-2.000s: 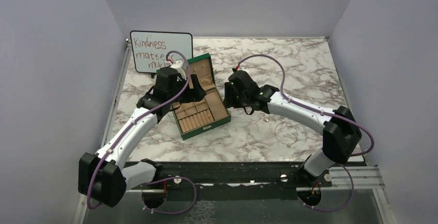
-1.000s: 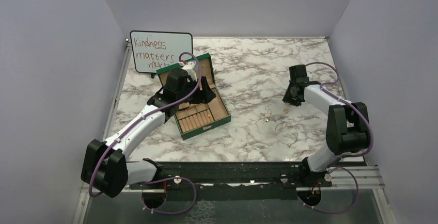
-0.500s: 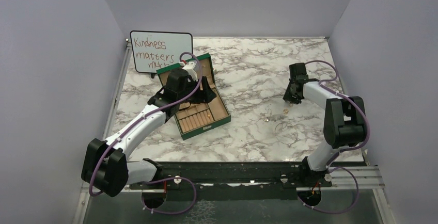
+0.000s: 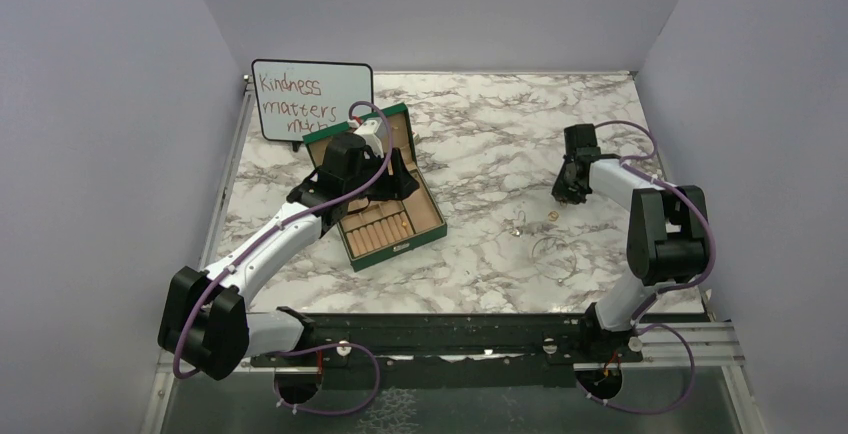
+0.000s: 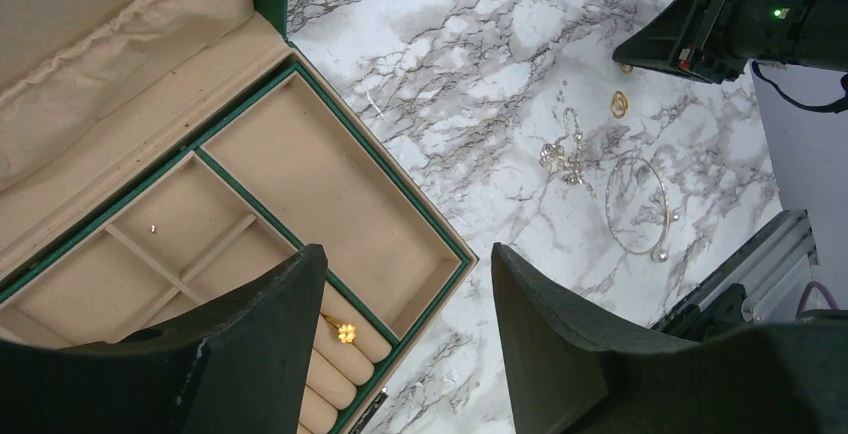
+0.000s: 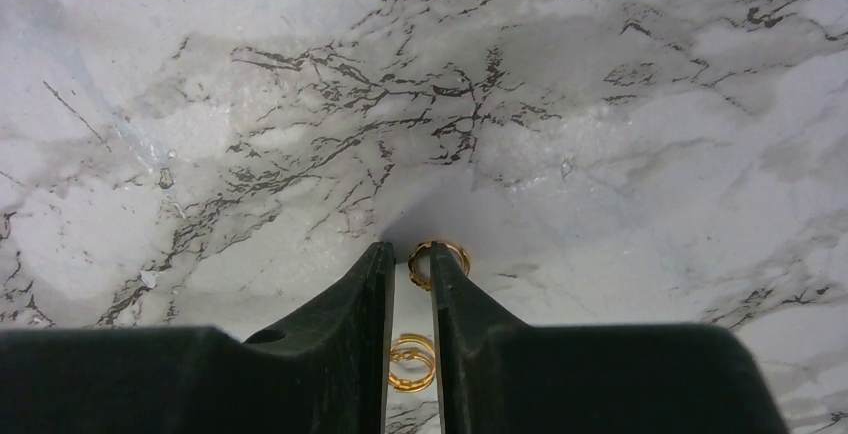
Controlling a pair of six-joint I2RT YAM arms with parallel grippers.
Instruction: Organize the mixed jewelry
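Observation:
The loose jewelry lies right of centre: two gold rings point(image 6: 437, 257), point(image 6: 412, 362), a silver cluster point(image 4: 517, 224) and a thin silver wire loop point(image 4: 553, 254). My right gripper point(image 6: 410, 246) points down at the rings, its jaws only a narrow gap apart. One ring sits at the right fingertip; the other shows on the marble through the gap. Nothing is held. My left gripper point(image 5: 408, 249) hangs open and empty over the open green box point(image 5: 440, 229). A gold flower ring point(image 5: 345, 332) sits in the box's ring rolls, and a tiny silver bit point(image 5: 152, 227) lies in a small compartment.
The green box point(image 4: 395, 252) stands left of centre with its lid raised toward the back. A whiteboard point(image 4: 310, 99) with writing stands at the back left. Purple walls enclose the marble table point(image 4: 480, 144) on three sides.
My right arm swung from beside the box to the right side and has lowered its gripper onto the gold rings. My left gripper shifted slightly over the box, then stayed still.

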